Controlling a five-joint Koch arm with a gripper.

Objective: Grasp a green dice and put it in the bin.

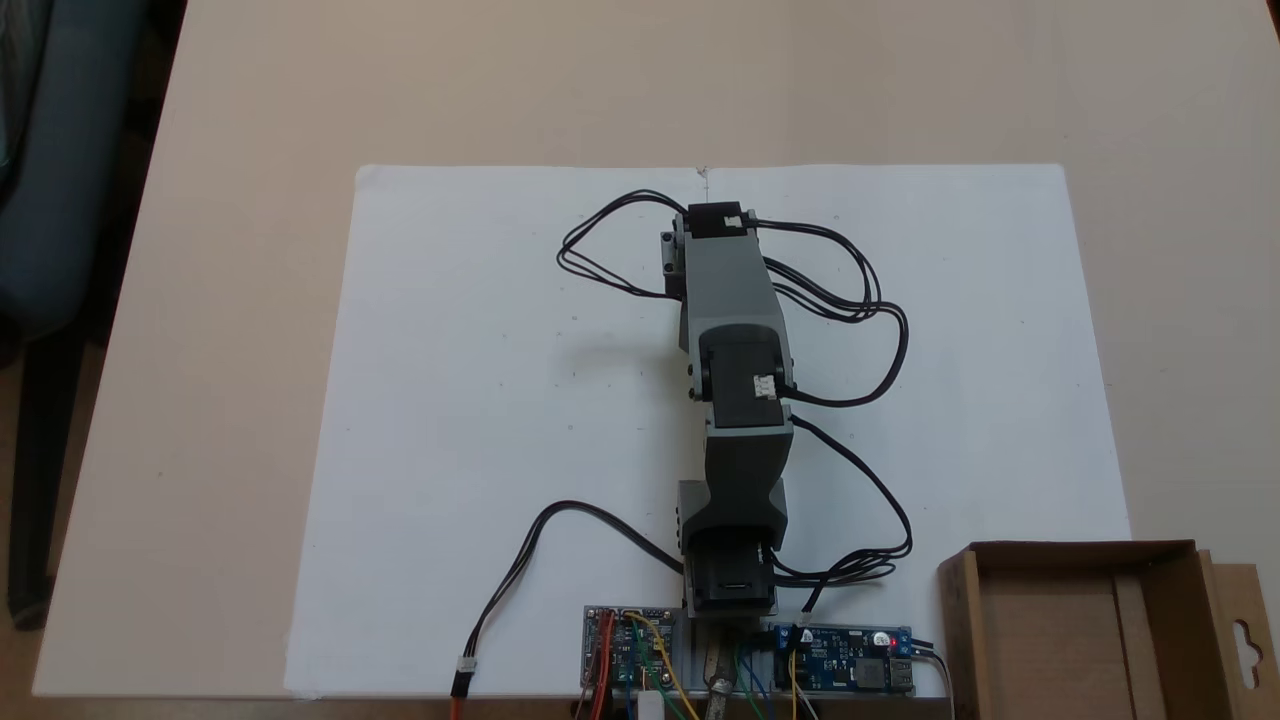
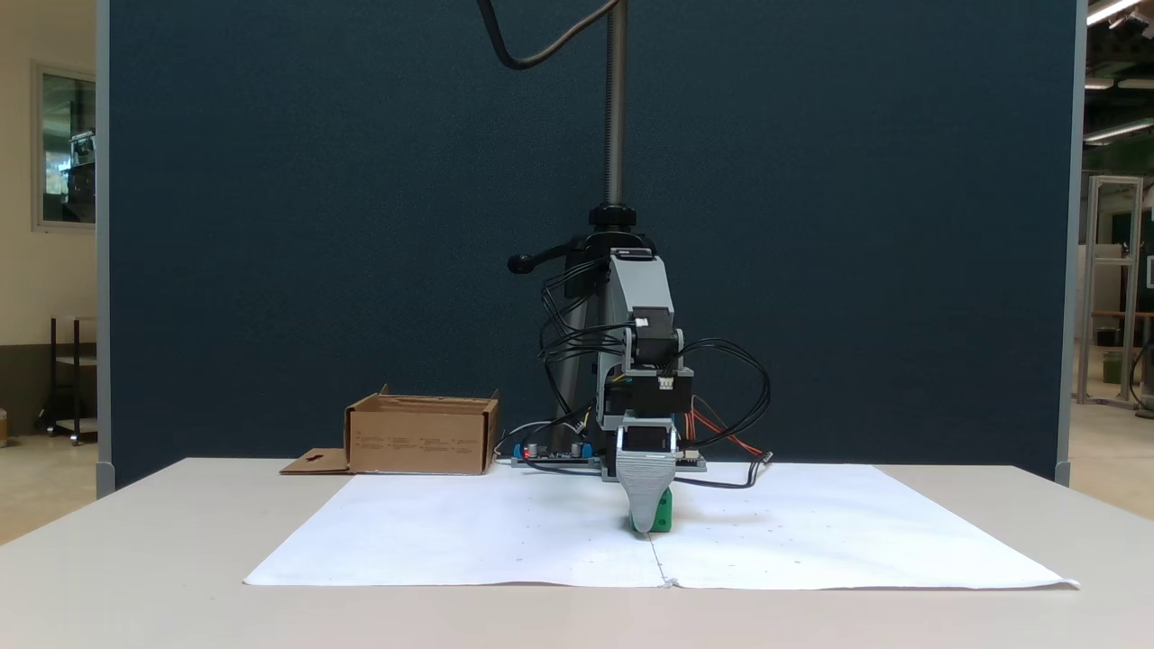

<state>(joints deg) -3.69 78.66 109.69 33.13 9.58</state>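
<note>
Fingers touch the green dice; bin print unreadable.

behind my tabletop stands a dark blue wall; ceiling lights glow far right.

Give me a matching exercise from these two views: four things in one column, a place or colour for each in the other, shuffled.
Things:
1. green dice
2. bin
3. white paper sheet
4. blue partition

Places:
A. standing behind the table, in a fixed view
B. on the paper, right at the tip of the pincer
C. partly on the paper, at its near right corner in a fixed view
D. spread flat under the arm

Pairs: 1-B, 2-C, 3-D, 4-A
</note>
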